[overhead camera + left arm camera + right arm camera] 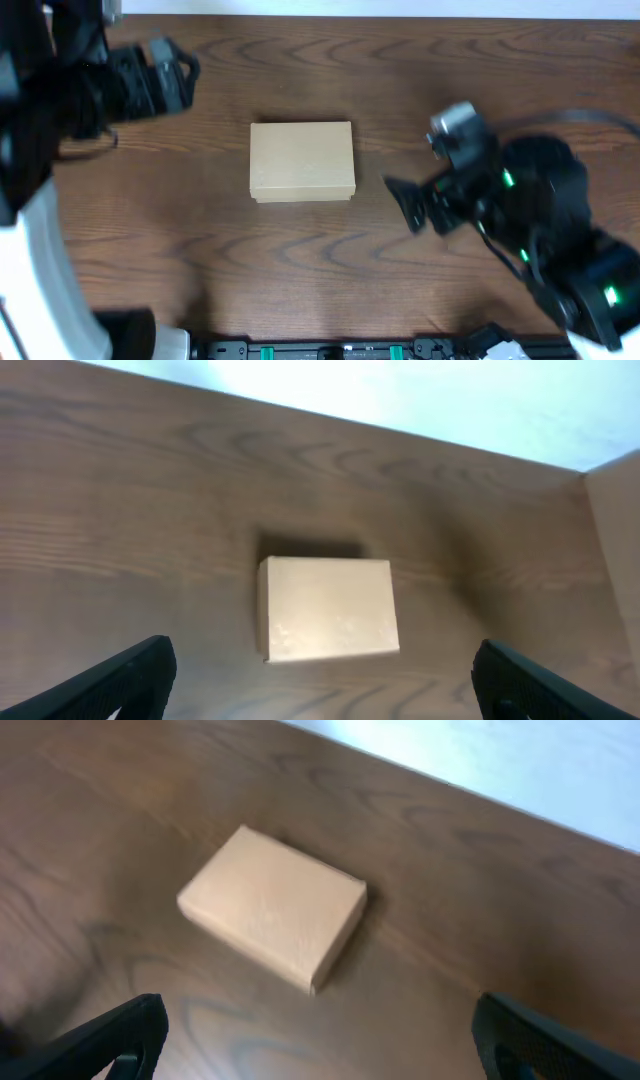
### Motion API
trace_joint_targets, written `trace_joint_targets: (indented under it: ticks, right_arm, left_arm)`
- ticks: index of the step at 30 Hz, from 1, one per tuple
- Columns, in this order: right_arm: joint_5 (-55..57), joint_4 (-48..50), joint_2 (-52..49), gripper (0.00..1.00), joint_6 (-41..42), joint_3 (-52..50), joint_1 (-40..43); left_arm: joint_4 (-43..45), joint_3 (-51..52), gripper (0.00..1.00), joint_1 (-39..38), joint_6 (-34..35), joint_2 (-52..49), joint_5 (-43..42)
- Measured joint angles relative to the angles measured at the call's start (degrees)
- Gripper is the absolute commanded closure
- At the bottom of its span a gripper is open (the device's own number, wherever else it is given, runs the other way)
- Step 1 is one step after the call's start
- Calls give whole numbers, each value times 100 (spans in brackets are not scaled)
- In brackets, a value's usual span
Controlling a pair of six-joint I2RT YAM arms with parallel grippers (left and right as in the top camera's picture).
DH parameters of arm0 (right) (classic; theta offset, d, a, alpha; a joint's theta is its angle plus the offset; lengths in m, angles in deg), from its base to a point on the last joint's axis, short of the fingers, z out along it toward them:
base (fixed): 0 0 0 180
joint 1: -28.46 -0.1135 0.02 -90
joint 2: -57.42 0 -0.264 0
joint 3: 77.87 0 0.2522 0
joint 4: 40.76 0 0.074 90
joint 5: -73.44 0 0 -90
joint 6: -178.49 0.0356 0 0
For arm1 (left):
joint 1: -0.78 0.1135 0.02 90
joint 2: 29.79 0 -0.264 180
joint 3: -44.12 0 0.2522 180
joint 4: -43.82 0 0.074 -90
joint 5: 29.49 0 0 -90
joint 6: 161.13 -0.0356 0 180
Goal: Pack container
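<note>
The container is a plain tan cardboard box, lid shut, lying flat in the middle of the wooden table. It also shows in the left wrist view and in the right wrist view. My left gripper is at the far left, well away from the box; in its wrist view its fingers are wide apart and empty. My right gripper is to the right of the box, a short gap from it; in its wrist view it is wide open and empty.
The wooden table has a pale wall or floor past its far edge. A black rail runs along the near edge. Both arm bodies stand at the sides.
</note>
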Motion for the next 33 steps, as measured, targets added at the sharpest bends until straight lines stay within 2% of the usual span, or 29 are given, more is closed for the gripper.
trace_joint_targets:
  ticks: [6,11,16,26,33]
  right_arm:
    - [4,-22,1432,1,-35,-1021,20]
    - [7,-59,2706,1,-31,-1543,28]
    - [4,-83,3526,1,0,-2103,31]
    - [2,-197,4177,1,188,-2780,31]
    - [4,-240,4181,1,251,-2796,31]
  left_arm:
    - [2,1620,5,-415,-7,1333,446]
    - [31,3112,5,-435,15,2529,614]
    - [256,4301,5,-439,15,3816,651]
    - [437,6039,5,-439,31,5685,647]
    - [533,6470,5,-439,146,6369,647]
